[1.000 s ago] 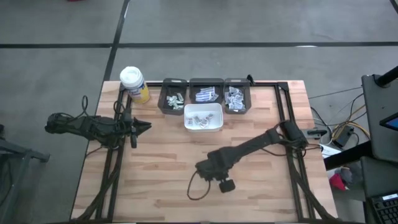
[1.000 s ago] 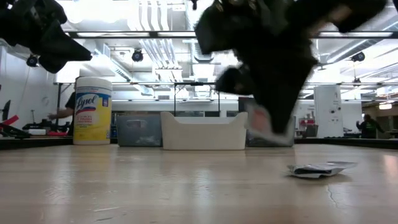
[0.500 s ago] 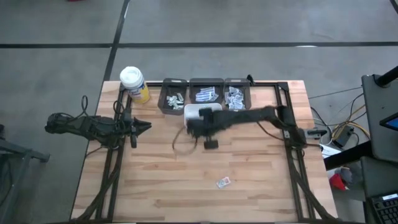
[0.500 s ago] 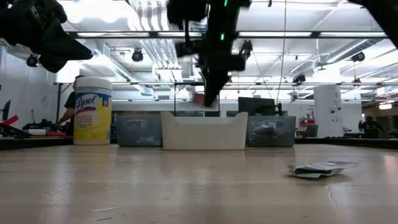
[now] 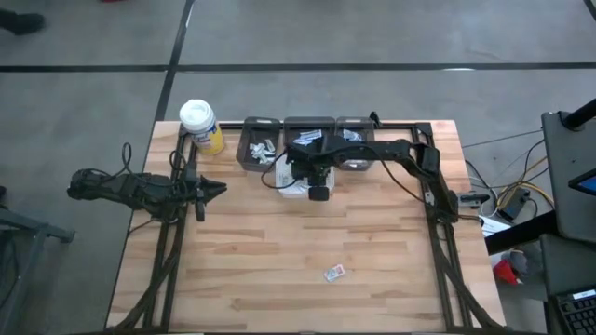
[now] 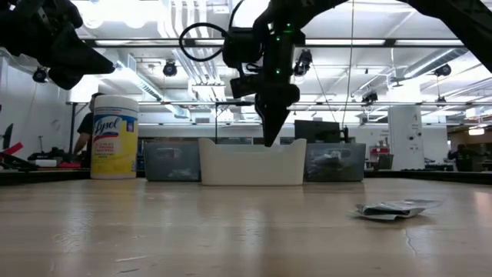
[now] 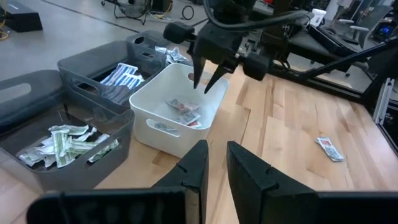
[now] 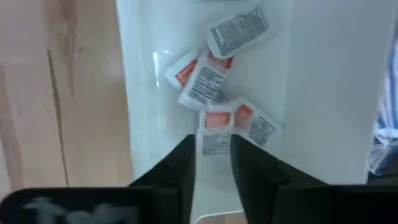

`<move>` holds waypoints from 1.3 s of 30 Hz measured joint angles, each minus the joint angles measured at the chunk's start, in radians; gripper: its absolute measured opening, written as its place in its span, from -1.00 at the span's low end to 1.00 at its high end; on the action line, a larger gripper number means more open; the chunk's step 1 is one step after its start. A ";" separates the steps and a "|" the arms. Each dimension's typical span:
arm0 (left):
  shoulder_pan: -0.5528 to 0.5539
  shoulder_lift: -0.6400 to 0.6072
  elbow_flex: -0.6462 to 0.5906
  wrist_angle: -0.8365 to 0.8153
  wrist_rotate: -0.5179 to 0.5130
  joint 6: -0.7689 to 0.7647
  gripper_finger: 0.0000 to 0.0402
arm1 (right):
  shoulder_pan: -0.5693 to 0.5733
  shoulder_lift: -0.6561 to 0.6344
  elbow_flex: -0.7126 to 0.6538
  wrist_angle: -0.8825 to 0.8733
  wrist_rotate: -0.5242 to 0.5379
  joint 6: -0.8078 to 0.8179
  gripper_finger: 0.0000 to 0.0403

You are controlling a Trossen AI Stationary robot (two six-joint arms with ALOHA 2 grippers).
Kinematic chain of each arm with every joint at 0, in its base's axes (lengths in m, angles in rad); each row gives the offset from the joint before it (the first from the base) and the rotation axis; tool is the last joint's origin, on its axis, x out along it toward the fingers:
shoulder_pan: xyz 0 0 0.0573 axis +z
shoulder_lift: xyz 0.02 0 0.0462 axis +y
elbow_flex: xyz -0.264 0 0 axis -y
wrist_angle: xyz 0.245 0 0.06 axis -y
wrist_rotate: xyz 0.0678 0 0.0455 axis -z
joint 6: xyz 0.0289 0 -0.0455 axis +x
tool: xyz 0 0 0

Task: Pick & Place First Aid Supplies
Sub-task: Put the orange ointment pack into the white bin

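My right gripper (image 7: 205,86) hangs open over the white bin (image 7: 168,134), fingers pointing down and tips at about rim height (image 6: 269,142). Nothing is between the fingers. Below them, several first aid packets (image 8: 208,81) with red and black print lie on the bin's floor, one (image 8: 216,132) straight under the gap. Another packet (image 5: 334,273) lies flat on the bare wood near the front edge. My left gripper (image 5: 212,189) waits at the table's left, clear of everything, with a narrow gap between its fingers (image 7: 217,168).
Three grey bins (image 5: 260,149) (image 5: 309,140) (image 5: 354,141) holding more packets stand in a row behind the white bin. A yellow wipes bottle with a white cap (image 5: 200,126) stands at the far left corner. The wood between the bins and the loose packet is bare.
My right gripper has carried a packet from the table's middle toward the far edge, rising a little and tipping to point steeply down over the white bin. There it has opened, and the packet is gone from its fingers. The packet on the wood has stayed put.
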 joint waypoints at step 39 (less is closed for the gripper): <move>0.001 0.000 0.000 -0.001 0.000 0.055 -0.72 | 0.582 -0.026 -0.212 0.026 -0.330 0.459 -0.20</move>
